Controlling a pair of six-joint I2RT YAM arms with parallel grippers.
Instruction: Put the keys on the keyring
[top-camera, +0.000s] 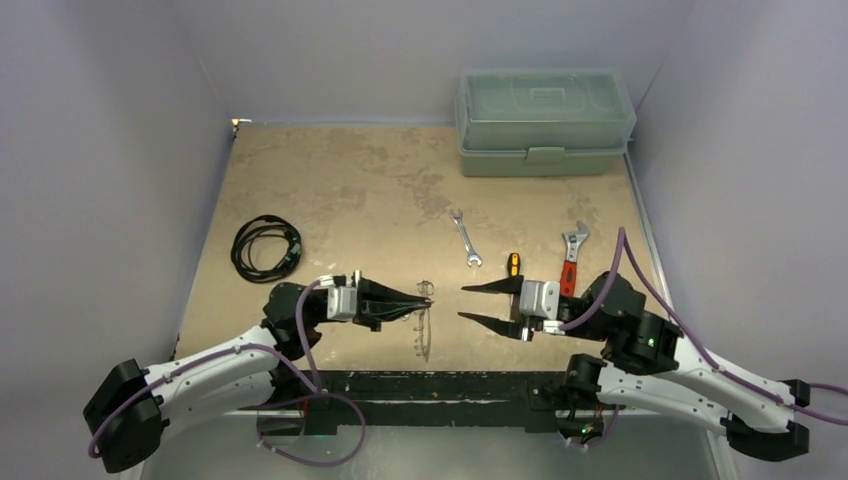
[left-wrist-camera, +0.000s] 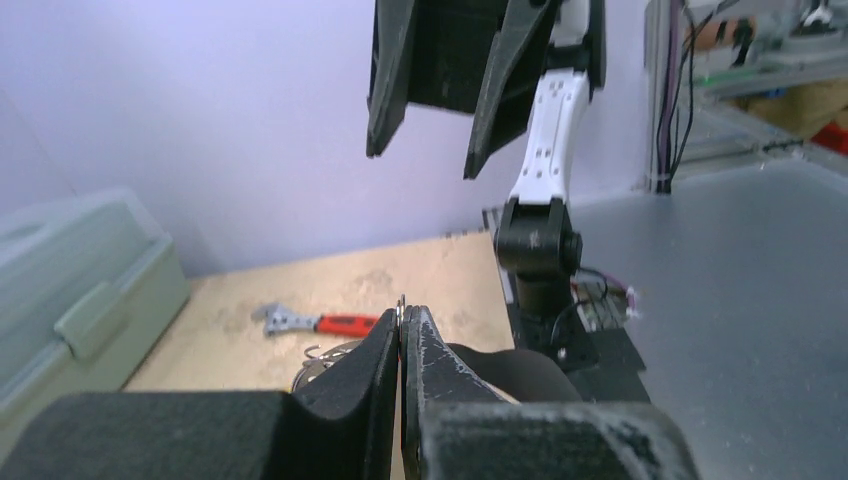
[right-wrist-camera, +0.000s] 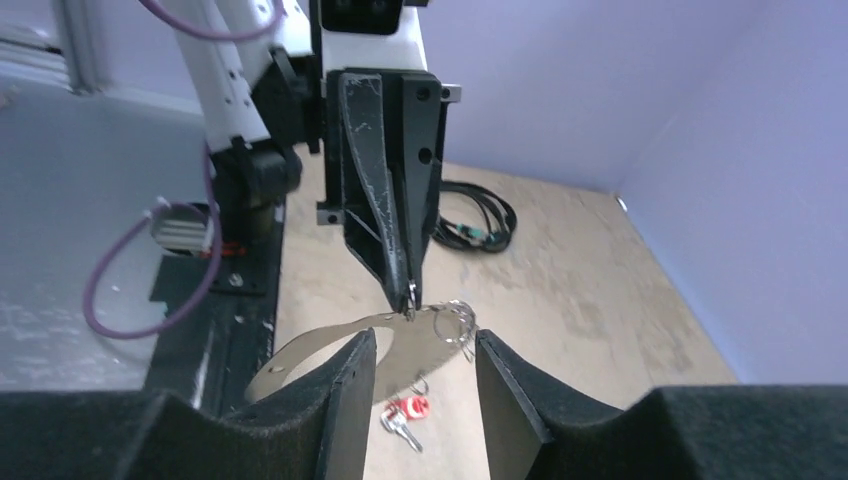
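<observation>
Silvery and thin, the flat key-shaped keyring rack (right-wrist-camera: 330, 330) hangs pinched in the pressed-together jaws of the left gripper (right-wrist-camera: 408, 295), with tiny metal hooks just beside those tips. The right gripper (top-camera: 462, 303) faces it, jaws spread wide. A small red-tagged key (right-wrist-camera: 405, 408) hangs from the rack below the left jaws.
</observation>
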